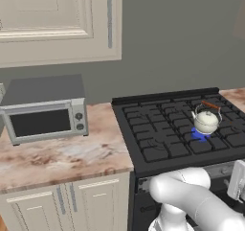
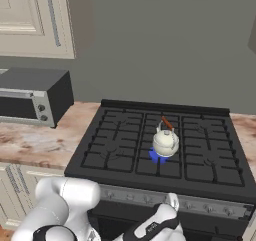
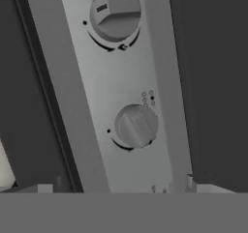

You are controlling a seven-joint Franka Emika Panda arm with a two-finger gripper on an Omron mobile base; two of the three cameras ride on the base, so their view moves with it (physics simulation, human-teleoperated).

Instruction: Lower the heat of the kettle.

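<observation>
Kettle [image 2: 165, 142], cream-white, wooden-topped wire handle: 1, on the stove.
Gas stove [image 2: 125, 150], black grates: 1.
Blue flame [image 2: 156, 157]: 1 lit patch, beneath the kettle.
Control knobs, grey: 2 in the hand view, upper knob [image 3: 115, 13] and lower knob [image 3: 136, 125], both on 1 silver control panel [image 3: 92, 82].
Toaster oven [image 1: 45, 110], silver with dark door: 1, bearing 2 round dials [image 1: 79, 121].
Worktop [image 1: 57, 158], marbled tan: 1.
Upper cabinet [image 1: 52, 19], cream: 1.
Lower cabinet doors [image 1: 36, 207]: 2.
</observation>
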